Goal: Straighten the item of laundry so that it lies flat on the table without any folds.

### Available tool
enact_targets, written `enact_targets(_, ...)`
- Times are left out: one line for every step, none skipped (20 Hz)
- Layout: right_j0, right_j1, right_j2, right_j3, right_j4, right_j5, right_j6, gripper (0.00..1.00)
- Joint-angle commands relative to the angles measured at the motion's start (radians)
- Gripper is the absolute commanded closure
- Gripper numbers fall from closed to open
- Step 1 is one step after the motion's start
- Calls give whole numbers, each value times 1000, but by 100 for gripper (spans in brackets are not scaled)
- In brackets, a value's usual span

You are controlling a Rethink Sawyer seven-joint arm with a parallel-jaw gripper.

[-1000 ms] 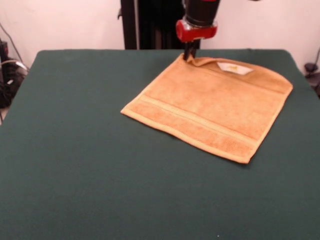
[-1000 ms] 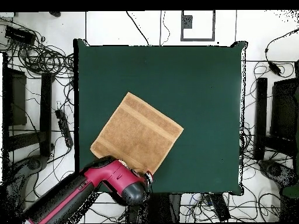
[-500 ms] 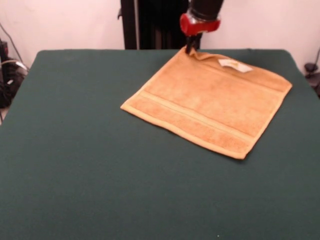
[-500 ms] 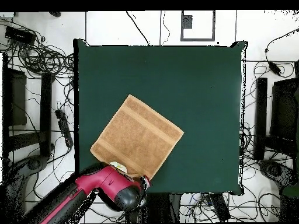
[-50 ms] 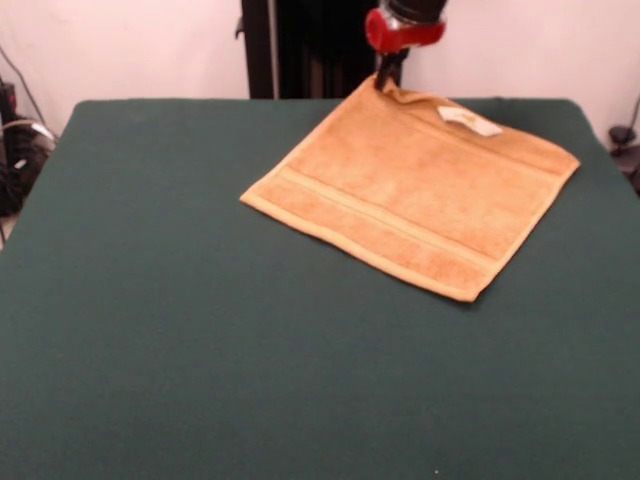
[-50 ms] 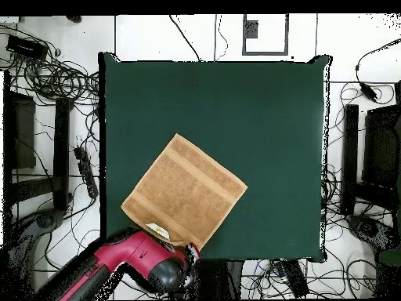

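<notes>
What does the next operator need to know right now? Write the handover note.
End effector: shut on the far corner of the towel, lifting that corner slightly off the table.
Towel: mostly spread out, turned diamond-wise near the robot's side; white label facing up near the held corner.
Done: the main area lies flat, both woven bands showing.
Left: a small curl remains along the edge by the gripped corner. Probably lay that corner down flat, then release.

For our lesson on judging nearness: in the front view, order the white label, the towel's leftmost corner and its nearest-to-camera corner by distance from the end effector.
End effector at the towel's far corner.
1. White label, just to the right.
2. Leftmost corner, down-left.
3. Nearest-to-camera corner, towel's opposite end.
</notes>
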Motion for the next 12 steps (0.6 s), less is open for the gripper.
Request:
enact_targets(-1, 26, 188, -5, 15, 79, 217, 0)
enact_targets(0, 26, 188, -5, 16, 81, 215, 0)
enact_targets(1, 25, 189, -4, 18, 82, 213, 0)
enact_targets(2, 25, 190, -3, 15, 81, 206, 0)
enact_targets(2, 26, 191, -3, 13, 81, 210, 0)
enact_targets(3, 26, 191, -4, 11, 80, 214, 0)
enact_targets(4, 27, 190, -4, 7, 79, 221, 0)
enact_targets(4, 27, 189, -3, 4, 78, 221, 0)
enact_targets(2, 26, 188, -2, 1, 74, 217, 0)
enact_targets(0, 25, 187, -1, -2, 71, 213, 0)
enact_targets(0, 25, 185, -2, -10, 65, 212, 0)
enact_targets(-3, 20, 182, 0, -11, 62, 209, 0)
